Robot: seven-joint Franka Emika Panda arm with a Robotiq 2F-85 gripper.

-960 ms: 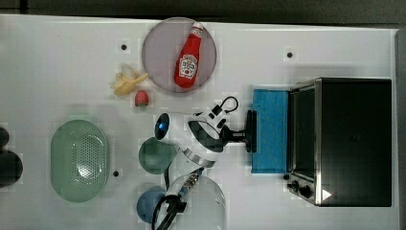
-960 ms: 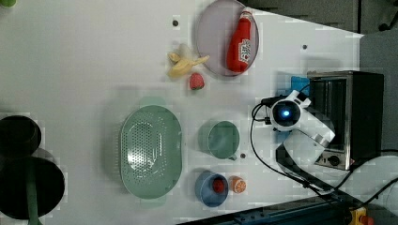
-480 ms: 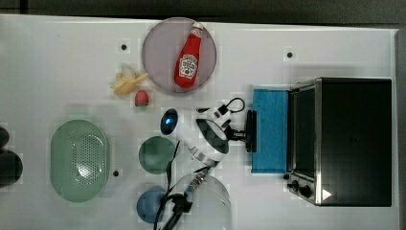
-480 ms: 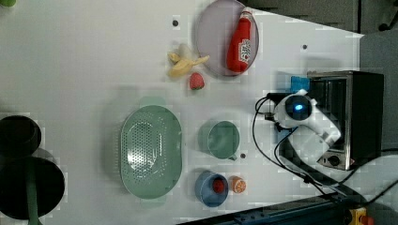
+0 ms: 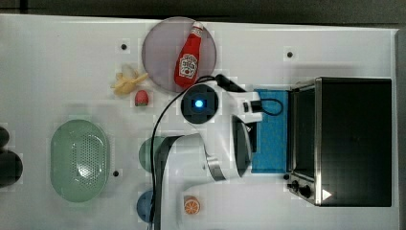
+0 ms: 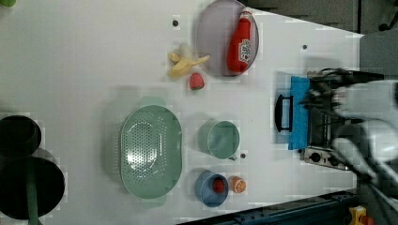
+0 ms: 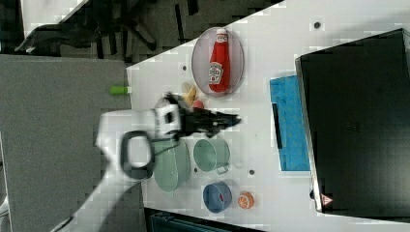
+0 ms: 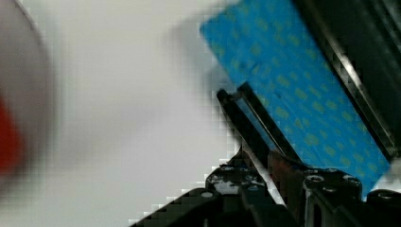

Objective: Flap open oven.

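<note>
jaws slightly parted above the oven door.

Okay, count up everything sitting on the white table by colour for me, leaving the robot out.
Red: 3, ketchup bottle, strawberry and small fruit in the bowl
Green: 2, colander and mug
Blue: 1, bowl
Yellow: 1, banana
Orange: 1, orange half
Grey: 1, plate
Black and silver: 1, oven
Black: 2, pans
Total: 12

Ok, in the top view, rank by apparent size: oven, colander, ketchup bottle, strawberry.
1. oven
2. colander
3. ketchup bottle
4. strawberry
All rest on the same table, so nearness to the camera hardly skews this.
</note>
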